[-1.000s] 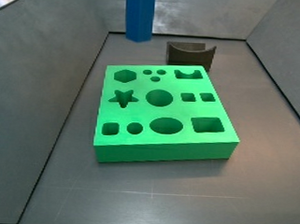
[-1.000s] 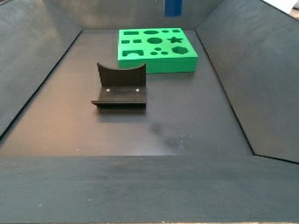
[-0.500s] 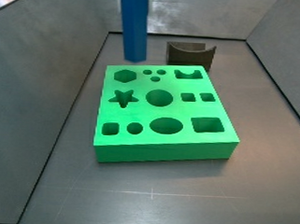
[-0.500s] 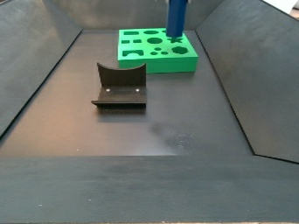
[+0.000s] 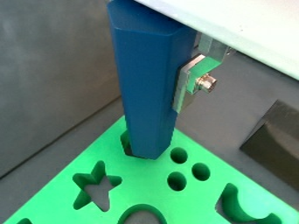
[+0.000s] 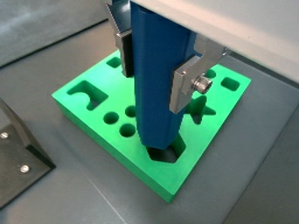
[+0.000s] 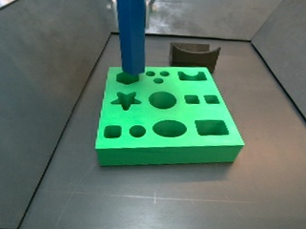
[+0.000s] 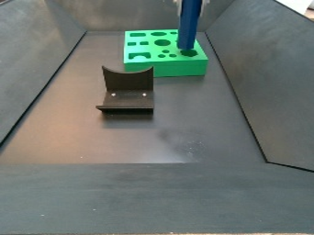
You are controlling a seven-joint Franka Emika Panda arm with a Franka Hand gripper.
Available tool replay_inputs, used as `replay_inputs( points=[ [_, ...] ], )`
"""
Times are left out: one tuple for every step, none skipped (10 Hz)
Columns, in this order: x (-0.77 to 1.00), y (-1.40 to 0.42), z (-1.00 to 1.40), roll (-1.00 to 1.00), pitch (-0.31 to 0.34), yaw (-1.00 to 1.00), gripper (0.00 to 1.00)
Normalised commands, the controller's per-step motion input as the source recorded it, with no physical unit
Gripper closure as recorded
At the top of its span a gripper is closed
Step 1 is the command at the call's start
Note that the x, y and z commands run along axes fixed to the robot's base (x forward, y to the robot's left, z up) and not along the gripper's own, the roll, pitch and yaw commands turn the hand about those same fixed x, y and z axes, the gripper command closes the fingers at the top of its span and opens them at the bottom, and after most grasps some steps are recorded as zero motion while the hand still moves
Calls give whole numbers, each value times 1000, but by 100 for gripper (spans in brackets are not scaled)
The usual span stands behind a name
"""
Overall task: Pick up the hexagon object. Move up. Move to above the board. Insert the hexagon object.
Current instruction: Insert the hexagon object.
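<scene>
The hexagon object (image 5: 146,79) is a tall blue peg held upright. My gripper (image 6: 155,61) is shut on its upper part, with a silver finger (image 6: 187,83) on either side. The peg's lower end hovers just over the hexagonal hole near a corner of the bright green board (image 6: 87,109), as both wrist views show. In both side views the peg (image 7: 129,34) (image 8: 190,23) is held just above the board (image 7: 167,150) (image 8: 185,64) with its top cut off by the frame. The gripper body is out of the side views.
The dark L-shaped fixture (image 8: 125,90) stands on the dark floor apart from the board; it also shows behind the board (image 7: 197,56). Grey bin walls (image 7: 50,45) rise on the sides. A star hole (image 5: 93,185) lies beside the peg.
The blue peg has come down towards the board, and its lower end is now just above the hexagonal hole. The board and fixture have not moved.
</scene>
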Motion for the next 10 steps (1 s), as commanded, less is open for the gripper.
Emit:
replay_inputs(
  points=[
    [0, 3, -417, 6, -67, 20, 100],
    [-114, 17, -437, 41, -67, 20, 100],
    [-417, 37, -409, 74, -40, 9, 100],
    [-463, 40, -351, 50, -33, 3, 100],
    [-354, 40, -369, 30, -50, 29, 100],
    [-380, 23, -369, 54, -44, 37, 100],
    [-431, 40, -369, 63, -24, 26, 100],
    [-377, 0, -377, 63, -34, 29, 100],
    [-166, 0, -460, 23, -84, 54, 100],
    [-26, 0, -494, 16, -104, 69, 100]
  ],
)
